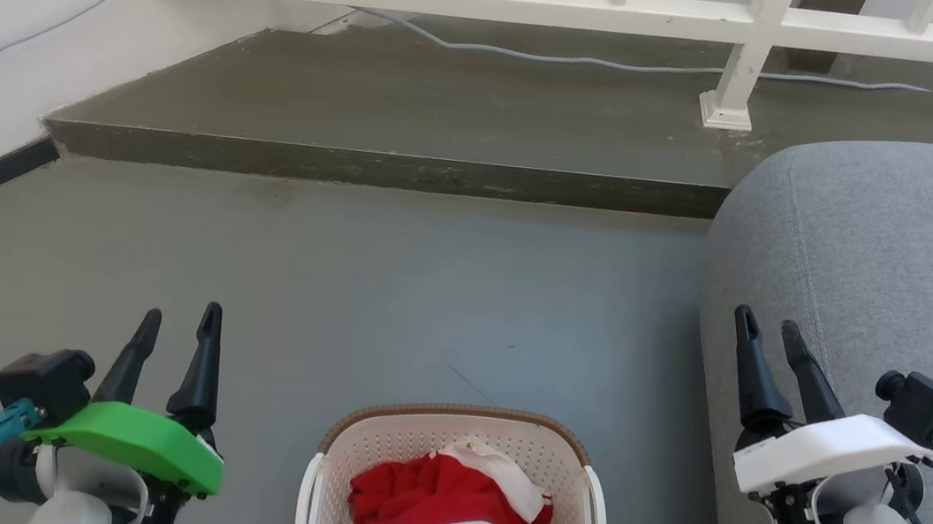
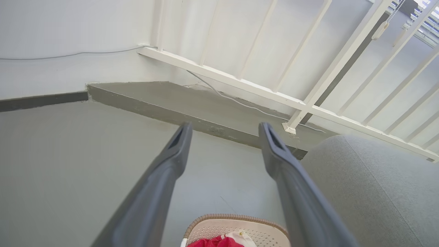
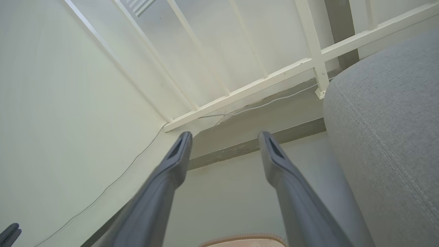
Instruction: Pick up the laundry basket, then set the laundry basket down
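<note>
The laundry basket (image 1: 372,451), holding red-and-white clothing (image 1: 445,509), sat on the near floor (image 1: 427,293) between the left gripper (image 1: 183,312) and right gripper (image 1: 767,319), both spread and empty. A clean pickup would likely need both lowered evenly onto the white side handles (image 1: 307,492), keeping the basket level.

The basket (image 1: 400,443) stands upright on the floor (image 1: 392,288), low in the head view and cut off by its bottom edge. It is cream-white, perforated and round-cornered, with a brown woven-look rim and white side handles. Red-and-white cloth (image 1: 445,509) lies bunched inside.
</note>
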You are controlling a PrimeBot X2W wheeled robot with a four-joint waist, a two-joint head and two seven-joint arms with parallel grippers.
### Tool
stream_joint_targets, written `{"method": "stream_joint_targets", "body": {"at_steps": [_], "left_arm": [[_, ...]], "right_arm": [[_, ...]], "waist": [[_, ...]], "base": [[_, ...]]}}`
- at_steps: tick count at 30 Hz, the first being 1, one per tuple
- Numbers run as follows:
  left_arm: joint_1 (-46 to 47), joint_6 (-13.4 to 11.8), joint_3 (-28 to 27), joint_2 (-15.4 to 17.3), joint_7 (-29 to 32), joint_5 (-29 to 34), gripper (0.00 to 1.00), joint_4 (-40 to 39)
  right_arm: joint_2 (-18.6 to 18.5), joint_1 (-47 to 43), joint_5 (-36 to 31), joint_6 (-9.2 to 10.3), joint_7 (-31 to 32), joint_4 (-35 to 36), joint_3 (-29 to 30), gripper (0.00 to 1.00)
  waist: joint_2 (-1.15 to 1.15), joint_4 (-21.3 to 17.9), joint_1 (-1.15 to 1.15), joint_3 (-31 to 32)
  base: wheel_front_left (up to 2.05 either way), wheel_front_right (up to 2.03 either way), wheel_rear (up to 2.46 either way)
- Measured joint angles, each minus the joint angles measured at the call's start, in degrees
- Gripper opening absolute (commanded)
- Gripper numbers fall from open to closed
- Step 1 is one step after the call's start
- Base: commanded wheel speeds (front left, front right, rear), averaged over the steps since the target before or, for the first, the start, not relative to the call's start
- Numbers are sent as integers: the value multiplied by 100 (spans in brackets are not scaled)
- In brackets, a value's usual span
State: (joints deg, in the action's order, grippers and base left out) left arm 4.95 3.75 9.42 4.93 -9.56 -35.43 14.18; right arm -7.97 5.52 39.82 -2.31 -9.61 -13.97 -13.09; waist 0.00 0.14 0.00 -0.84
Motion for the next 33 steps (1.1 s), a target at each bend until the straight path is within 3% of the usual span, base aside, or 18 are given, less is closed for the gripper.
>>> {"method": "stream_joint_targets", "body": {"at_steps": [4, 22, 33], "left_arm": [[13, 0, 12, -2, -86, 286, 100, -18], [107, 2, 138, -7, -469, 1668, 100, -47], [107, 35, 113, -37, -469, 1856, 100, -35]], "right_arm": [[-5, 30, -292, 92, -94, 1, -44, 100], [-9, 167, -1641, 152, -443, 7, -291, 100], [32, 220, -1818, 148, -481, -38, -256, 100]], "waist": [[0, -1, 0, -3], [0, -13, 0, -1], [0, -22, 0, 1]], "base": [[0, 0, 0], [0, 0, 0], [0, 0, 0]]}}
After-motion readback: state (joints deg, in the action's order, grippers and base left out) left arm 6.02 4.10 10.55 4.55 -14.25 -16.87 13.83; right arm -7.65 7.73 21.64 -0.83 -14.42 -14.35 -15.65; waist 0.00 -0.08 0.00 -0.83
